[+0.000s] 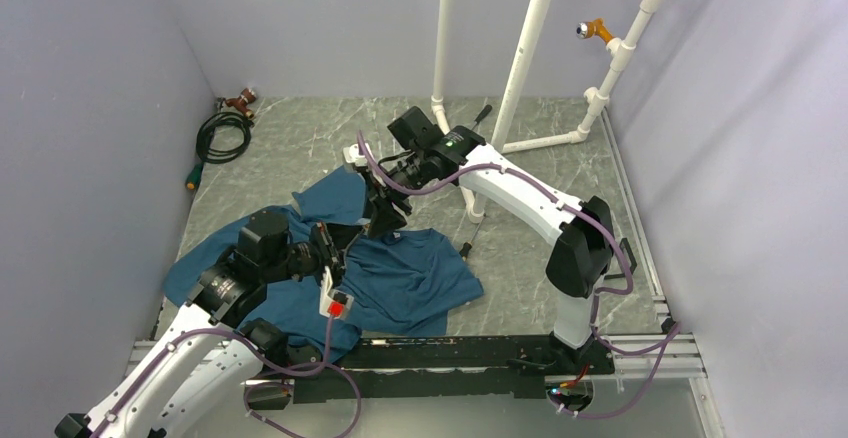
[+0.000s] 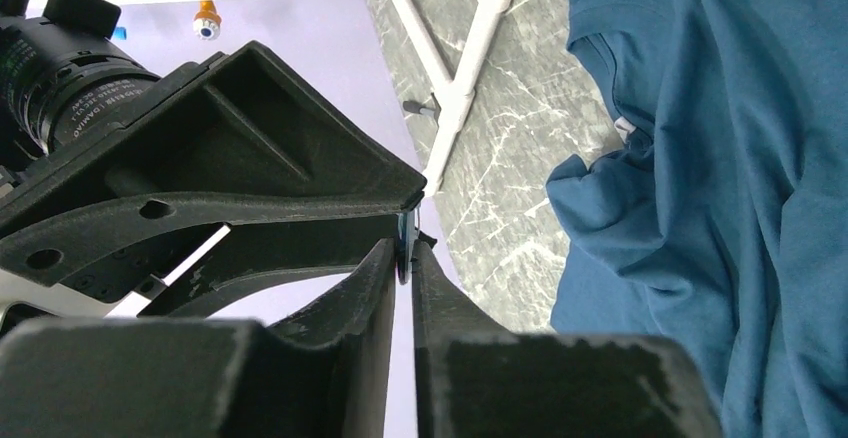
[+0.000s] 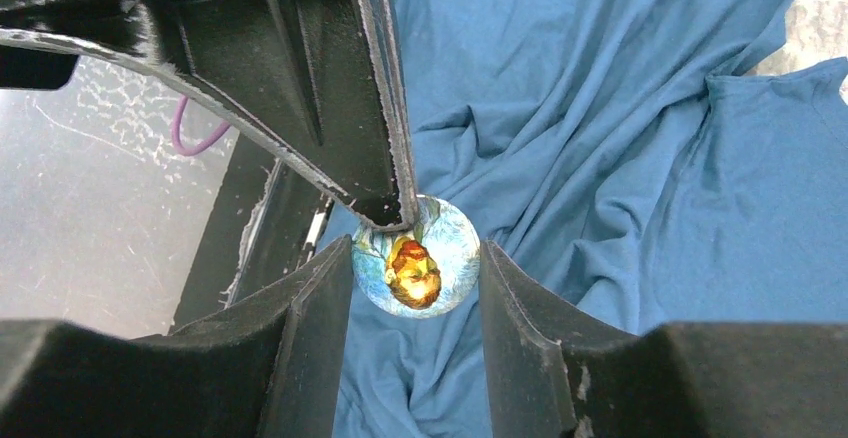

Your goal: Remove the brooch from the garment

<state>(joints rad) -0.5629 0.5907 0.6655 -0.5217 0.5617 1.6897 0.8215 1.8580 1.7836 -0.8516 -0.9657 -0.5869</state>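
**Item:** brooch (image 3: 415,268), a round badge with a painted portrait on swirling blue. It is held above the garment (image 3: 620,158) and, as far as can be judged, clear of the cloth.

**Hold:** the left fingers (image 2: 380,288) are together, pinching the brooch by its rim. The right fingers (image 3: 320,308) stand apart, one on each side of the disc and close to its edge; contact cannot be told.

**Garment:** teal T-shirt, crumpled, toward the desk's near left corner.

**Hazards:**
- The rim pinch is narrow, so a nudge from the right fingers could twist the disc free and drop it into the folds.
- The two sets of fingers are crowded and could clash.

**Setting:**
- Grey marbled desk (image 1: 540,258) with lilac walls (image 1: 100,108).
- White pipe frame (image 1: 525,58) along the far edge.
- Coiled cable (image 1: 222,136) at the far left corner.
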